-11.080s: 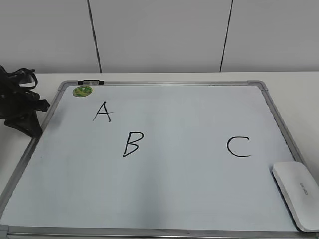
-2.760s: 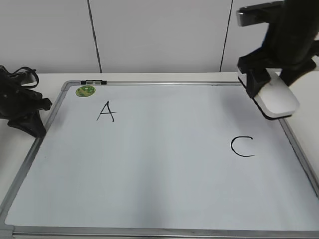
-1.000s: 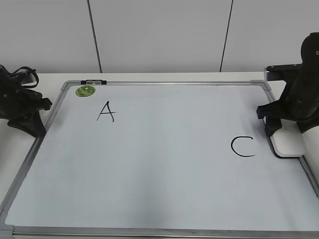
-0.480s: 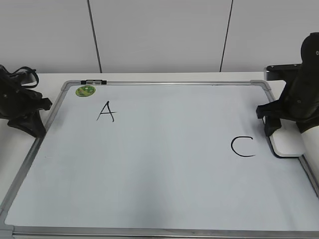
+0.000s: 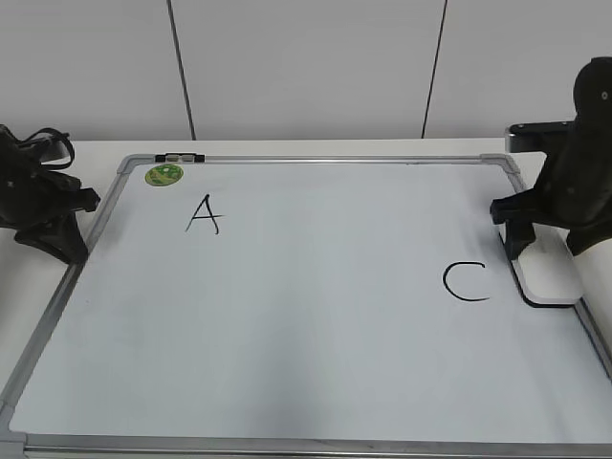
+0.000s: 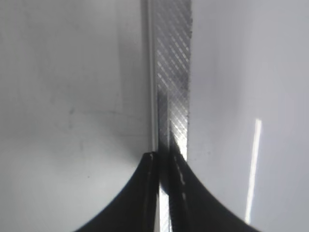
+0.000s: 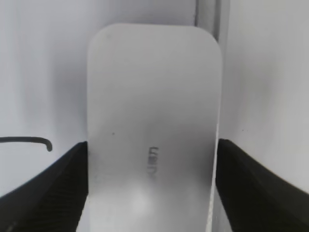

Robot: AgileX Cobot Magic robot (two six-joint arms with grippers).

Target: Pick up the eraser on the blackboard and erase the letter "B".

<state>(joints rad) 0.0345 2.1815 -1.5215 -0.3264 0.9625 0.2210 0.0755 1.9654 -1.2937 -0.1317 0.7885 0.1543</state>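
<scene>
The blackboard (image 5: pixel 287 335) is a white board in a silver frame and carries a black "A" (image 5: pixel 203 214) and "C" (image 5: pixel 466 282). No letter "B" shows; the place below the "A" is bare white. The white eraser (image 5: pixel 547 273) lies flat on the board at its right edge, beside the "C". It also shows in the right wrist view (image 7: pixel 154 121). My right gripper (image 5: pixel 537 247) is open, with a finger on each long side of the eraser (image 7: pixel 152 193). My left gripper (image 5: pixel 57 244) is shut and empty over the board's left frame (image 6: pixel 164 159).
A round green sticker (image 5: pixel 163 175) sits at the board's top left corner, with a small black clip (image 5: pixel 177 157) on the top frame beside it. The board's right frame rail (image 7: pixel 212 14) runs just beside the eraser. A white wall stands behind the table.
The "B" seen 11 s ago is gone. The eraser, held in the air 2.8 s ago, now lies by the "C". The right arm has risen slightly in the last half second.
</scene>
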